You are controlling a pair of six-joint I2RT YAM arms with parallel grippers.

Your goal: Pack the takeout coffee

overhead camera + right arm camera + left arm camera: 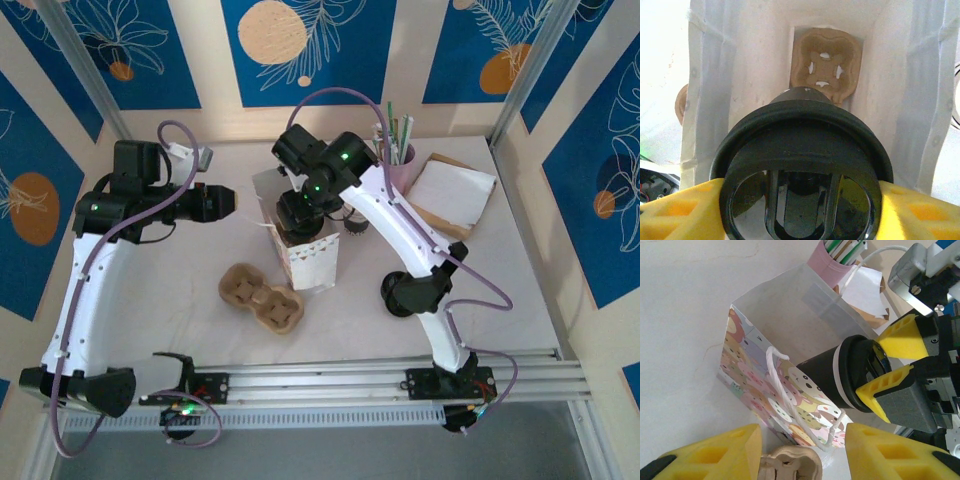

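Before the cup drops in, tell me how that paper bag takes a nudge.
The paper bag probably slides or tips easily: tall, thin-walled, freestanding. Its creased walls likely flex. The cardboard carrier inside may steady it slightly.

The takeout coffee [832, 372], a dark cup with a white band under its round black lid [800, 150], hangs upright in the right pincer [870, 367], at the open paper bag's [785, 335] mouth, mid-counter [180, 290].
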